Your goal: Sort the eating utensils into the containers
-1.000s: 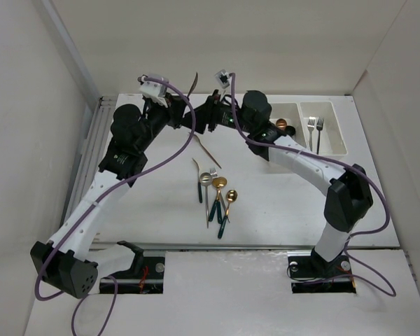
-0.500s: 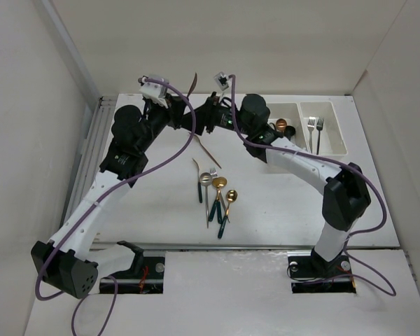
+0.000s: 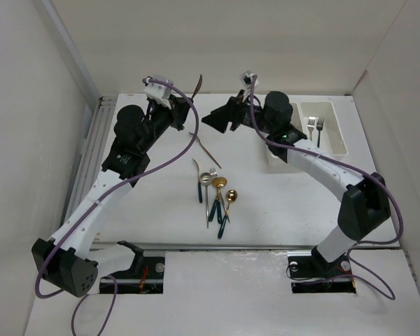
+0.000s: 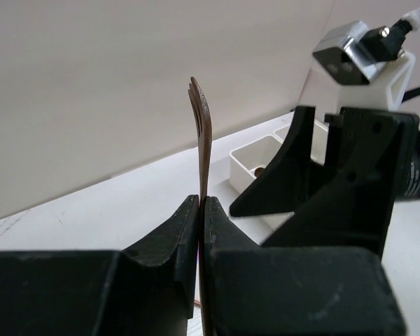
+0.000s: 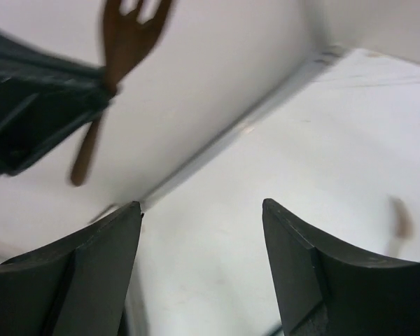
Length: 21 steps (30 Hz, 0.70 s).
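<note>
sorting was far from done: two forks [image 3: 311, 126] lay in the tray [image 3: 341, 133], your left gripper [image 4: 201, 203] squeezed a brown fork [image 4: 202, 119], your right gripper [image 5: 201, 206] sat wide apart, more utensils [image 3: 219, 183] waited mid-frame.

The fork [image 4: 204, 133] in my black left jaws is wood-brown; bins [image 3: 334, 136] and table [image 3: 287, 203] are white; some spoons [image 3: 219, 183] have gold heads, dark green handles.
</note>
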Available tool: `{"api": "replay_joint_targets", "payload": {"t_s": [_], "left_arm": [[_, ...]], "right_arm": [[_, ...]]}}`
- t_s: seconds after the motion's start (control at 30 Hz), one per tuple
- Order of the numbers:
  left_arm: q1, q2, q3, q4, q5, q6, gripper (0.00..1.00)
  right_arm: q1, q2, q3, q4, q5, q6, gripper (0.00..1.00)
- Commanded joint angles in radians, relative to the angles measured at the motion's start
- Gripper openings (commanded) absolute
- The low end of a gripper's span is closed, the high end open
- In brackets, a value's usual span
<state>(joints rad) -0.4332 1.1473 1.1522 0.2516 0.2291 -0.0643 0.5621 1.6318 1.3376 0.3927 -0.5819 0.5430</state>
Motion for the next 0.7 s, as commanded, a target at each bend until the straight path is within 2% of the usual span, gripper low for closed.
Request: {"api": "replay_joint_targets", "payload": {"t_s": [0.0,0.07,0.13,0.23,0.3,0.4,0.53,0.6,0.67], "left_arm": [[-0.019,0.060,0.062,0.060,0.032,-0.002,0.00],[-0.030,0.106,0.105,0.051,0.032,-0.022,0.00],[-0.039,0.172,0.165,0.051,0.032,-0.034,0.00],[-0.039,0.210,0.187,0.098,0.032,-0.048,0.00],[-0.067,0.224,0.196,0.118,0.032,-0.048,0.00],[-0.104,0.233,0.205,0.138,0.050,-0.005,0.00],[-0.114,0.223,0.205,0.138,0.076,0.049,0.00],[-0.125,0.198,0.205,0.147,0.095,0.060,0.00],[-0.125,0.183,0.195,0.158,0.107,0.060,0.00]], "right_arm": [[-0.076,-0.122,0.002,-0.236,0.187,-0.181,0.75],[-0.175,-0.183,-0.009,-0.355,0.243,-0.207,0.75],[-0.272,-0.211,-0.028,-0.371,0.213,-0.225,0.75],[-0.306,-0.230,-0.037,-0.384,0.112,-0.274,0.78],[-0.330,-0.230,-0.028,-0.384,0.047,-0.297,0.84],[-0.341,-0.230,-0.019,-0.274,-0.082,-0.281,0.91],[-0.341,-0.195,0.035,-0.134,-0.205,-0.154,0.96],[-0.331,-0.185,0.035,-0.062,-0.214,-0.043,0.96],[-0.330,-0.175,0.002,0.101,-0.204,0.102,0.97]]}}
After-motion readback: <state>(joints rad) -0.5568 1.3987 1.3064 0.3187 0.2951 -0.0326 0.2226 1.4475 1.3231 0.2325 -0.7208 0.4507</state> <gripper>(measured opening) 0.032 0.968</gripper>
